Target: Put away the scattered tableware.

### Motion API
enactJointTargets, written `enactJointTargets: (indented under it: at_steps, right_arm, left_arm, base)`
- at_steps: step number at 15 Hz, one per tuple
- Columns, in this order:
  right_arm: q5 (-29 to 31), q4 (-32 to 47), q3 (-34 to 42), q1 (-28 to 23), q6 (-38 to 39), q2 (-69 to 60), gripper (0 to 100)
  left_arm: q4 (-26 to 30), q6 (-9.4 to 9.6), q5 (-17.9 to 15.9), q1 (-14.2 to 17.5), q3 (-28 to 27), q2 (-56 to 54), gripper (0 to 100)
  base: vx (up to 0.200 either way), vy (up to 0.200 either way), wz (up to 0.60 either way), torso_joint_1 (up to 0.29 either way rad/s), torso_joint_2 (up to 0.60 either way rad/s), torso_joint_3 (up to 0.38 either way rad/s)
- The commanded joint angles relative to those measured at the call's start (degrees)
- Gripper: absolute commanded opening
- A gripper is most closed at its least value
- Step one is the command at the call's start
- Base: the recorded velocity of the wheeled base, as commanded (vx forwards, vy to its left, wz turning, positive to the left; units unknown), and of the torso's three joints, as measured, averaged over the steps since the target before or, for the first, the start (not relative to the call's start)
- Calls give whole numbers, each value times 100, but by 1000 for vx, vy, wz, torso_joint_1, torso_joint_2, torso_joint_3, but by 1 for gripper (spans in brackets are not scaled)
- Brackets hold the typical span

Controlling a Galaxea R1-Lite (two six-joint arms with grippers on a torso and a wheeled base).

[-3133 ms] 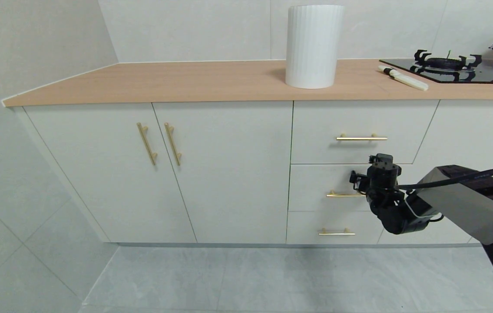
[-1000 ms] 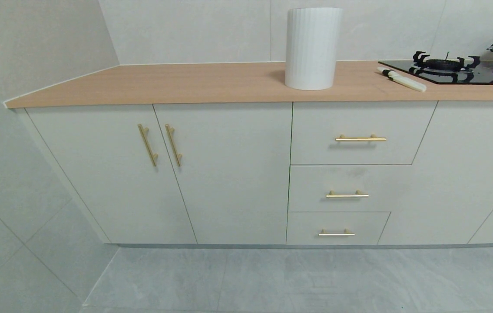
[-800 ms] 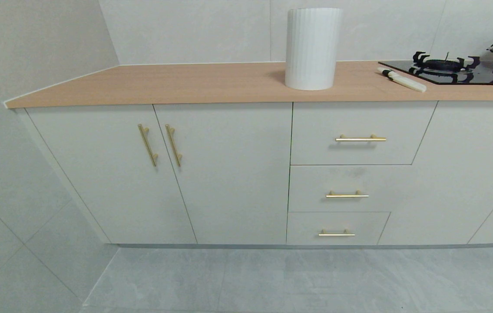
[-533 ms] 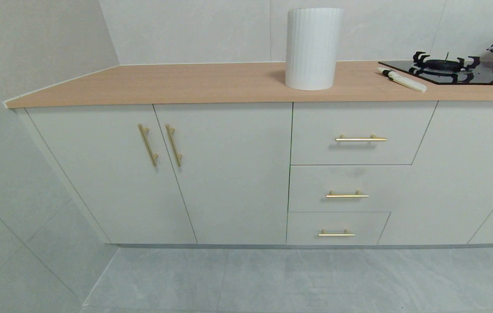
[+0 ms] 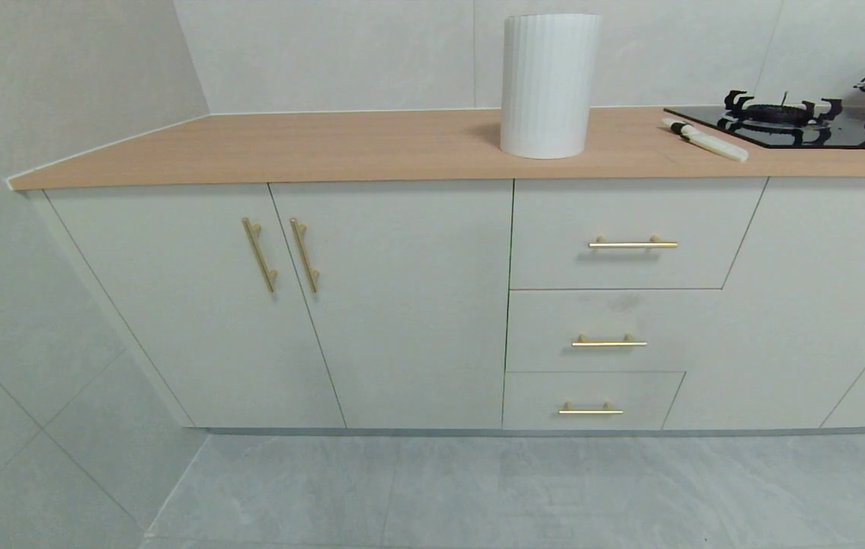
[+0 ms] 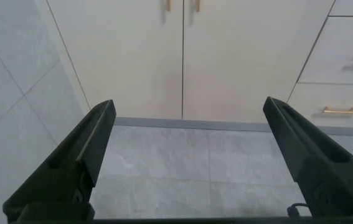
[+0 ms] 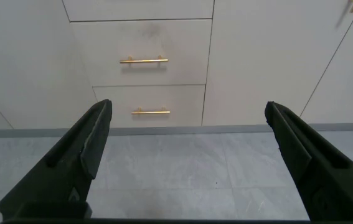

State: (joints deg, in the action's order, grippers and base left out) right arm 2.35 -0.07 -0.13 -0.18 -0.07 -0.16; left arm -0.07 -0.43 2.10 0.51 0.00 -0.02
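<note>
Left end effector [image 6: 188,106] agape — tiled floor [image 6: 182,171] below

A long, cream-coloured utensil [image 5: 705,139], shaped like a knife, with a dark band near its far end, lies flat on the wooden countertop [image 5: 325,145]. It rests at a slant, its far end just beside the far left corner of the black hob [image 5: 783,126] and its near end close to the counter's front edge. It lies to the right of a tall white ribbed cylinder [image 5: 549,84], apart from it. Below the counter, three stacked drawers [image 5: 615,313] with gold bar handles are all shut.
</note>
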Motion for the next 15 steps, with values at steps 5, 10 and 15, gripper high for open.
enactJointTargets:
  at_steps: [5,10,15]
  right_arm:
    - [2,34,5,1,-1,16,100]
    - [2,34,5,1,7,16,100]
    - [2,25,5,1,-1,16,100]
  left_arm:
    - [-1,8,1,2,0,2,100]
    - [-1,16,1,2,0,2,100]
    - [-1,8,1,2,0,2,100]
  base:
    - [0,0,0,0,0,0]
    - [160,0,0,4,0,2]
    - [200,0,0,4,1,4]
